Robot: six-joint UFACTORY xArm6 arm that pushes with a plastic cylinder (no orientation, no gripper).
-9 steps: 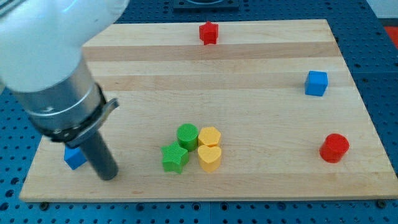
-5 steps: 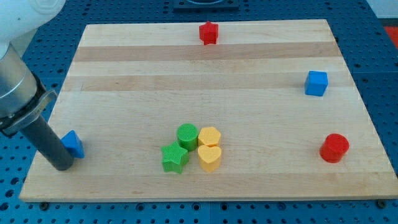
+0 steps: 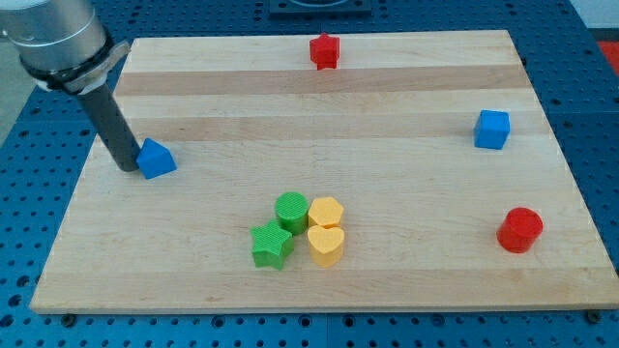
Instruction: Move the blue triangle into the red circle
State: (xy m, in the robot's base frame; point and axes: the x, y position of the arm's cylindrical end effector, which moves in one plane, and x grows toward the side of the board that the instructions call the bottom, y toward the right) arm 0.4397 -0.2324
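Nearest, the red circle (image 3: 520, 230) sits at the view's lower right; the blue triangle (image 3: 155, 158) lies far left. My tip (image 3: 129, 167), a bare rod gripping nothing, touches its left side. Light, rigid, likely slippery: push through its centre

The scene is brightly and evenly lit; only faint short shadows are cast, and everything is rendered sharply, without glare.

We see my tip (image 3: 128, 166) on the worktop (image 3: 387, 280), touching the triangle (image 3: 155, 159) from the view's left; the circle (image 3: 520, 230) lies far toward the view's lower right.
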